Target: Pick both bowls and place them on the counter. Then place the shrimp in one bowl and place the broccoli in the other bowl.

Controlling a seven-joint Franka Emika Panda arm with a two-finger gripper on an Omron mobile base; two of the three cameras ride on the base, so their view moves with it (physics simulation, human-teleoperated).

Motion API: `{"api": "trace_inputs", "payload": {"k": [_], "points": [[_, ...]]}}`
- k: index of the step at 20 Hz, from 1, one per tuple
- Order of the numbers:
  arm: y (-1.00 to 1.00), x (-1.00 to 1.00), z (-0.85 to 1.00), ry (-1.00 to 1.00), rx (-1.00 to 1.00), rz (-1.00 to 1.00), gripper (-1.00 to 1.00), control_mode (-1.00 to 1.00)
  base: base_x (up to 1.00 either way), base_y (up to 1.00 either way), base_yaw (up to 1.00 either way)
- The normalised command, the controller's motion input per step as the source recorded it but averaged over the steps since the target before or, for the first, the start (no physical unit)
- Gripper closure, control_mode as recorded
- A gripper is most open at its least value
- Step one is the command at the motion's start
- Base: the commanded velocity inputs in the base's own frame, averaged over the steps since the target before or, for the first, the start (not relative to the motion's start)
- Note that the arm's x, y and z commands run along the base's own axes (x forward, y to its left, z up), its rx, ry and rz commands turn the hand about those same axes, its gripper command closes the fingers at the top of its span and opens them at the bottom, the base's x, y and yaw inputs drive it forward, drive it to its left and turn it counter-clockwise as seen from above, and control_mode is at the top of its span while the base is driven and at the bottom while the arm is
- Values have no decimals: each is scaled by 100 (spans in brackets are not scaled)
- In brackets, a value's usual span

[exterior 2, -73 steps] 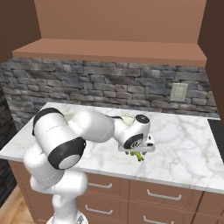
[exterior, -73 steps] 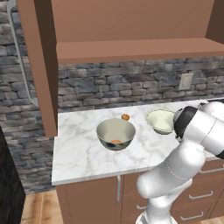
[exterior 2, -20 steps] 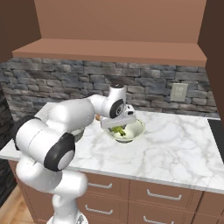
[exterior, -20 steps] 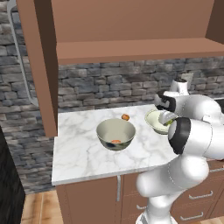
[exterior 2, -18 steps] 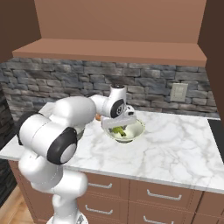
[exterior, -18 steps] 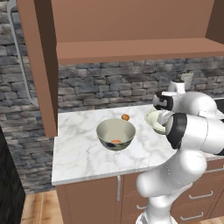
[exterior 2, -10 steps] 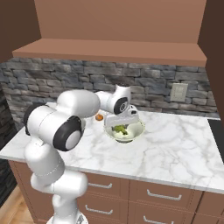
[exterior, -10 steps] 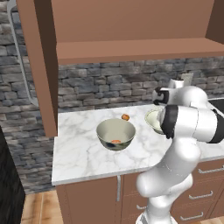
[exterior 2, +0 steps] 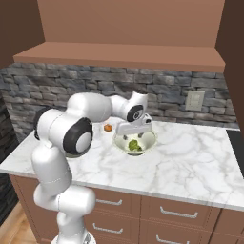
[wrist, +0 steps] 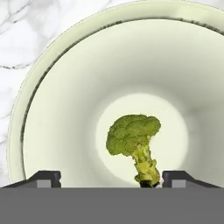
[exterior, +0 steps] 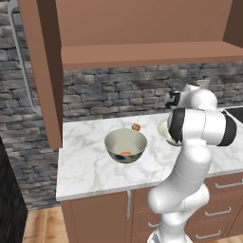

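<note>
The smaller cream-green bowl (exterior 2: 143, 141) stands on the marble counter (exterior 2: 190, 157) with the broccoli (exterior 2: 134, 145) lying inside it. My gripper (exterior 2: 135, 133) hangs just above that bowl, open and holding nothing. In the hand view the broccoli (wrist: 133, 139) rests on the bowl's floor (wrist: 65, 109), its stalk near the right fingertip (wrist: 177, 177), and my gripper (wrist: 109, 179) stands wide around it. To the left, the larger grey-green bowl (exterior: 126, 144) holds the orange shrimp (exterior: 126, 153). My arm covers part of the smaller bowl (exterior: 163, 129).
A small orange-brown ball (exterior: 136, 126) lies on the counter behind the large bowl, also seen as the ball (exterior 2: 108, 127) left of the small bowl. A brown wooden shelf (exterior 2: 119, 55) overhangs the stone back wall. A wall outlet (exterior 2: 194, 101) sits at the right.
The gripper carried the broccoli from the counter's front up to the small bowl. The broccoli now lies loose in the bowl, and the arm's elbow has swung round.
</note>
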Motion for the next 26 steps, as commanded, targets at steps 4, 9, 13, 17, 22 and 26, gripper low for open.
{"api": "trace_inputs", "payload": {"k": [4,9,13,17,22,26], "points": [[0,4,3,0,3,4,-100,-100,0,0,0],[2,-8,28,0,0,1,-100,-100,0,0,0],[5,-33,30,0,0,0,-100,-100,0,0,0],[18,-50,18,0,0,0,-100,-100,0,0,0],[35,-65,1,0,0,0,-100,-100,0,0,0],[33,-72,2,0,0,0,-100,-100,0,0,0]]}}
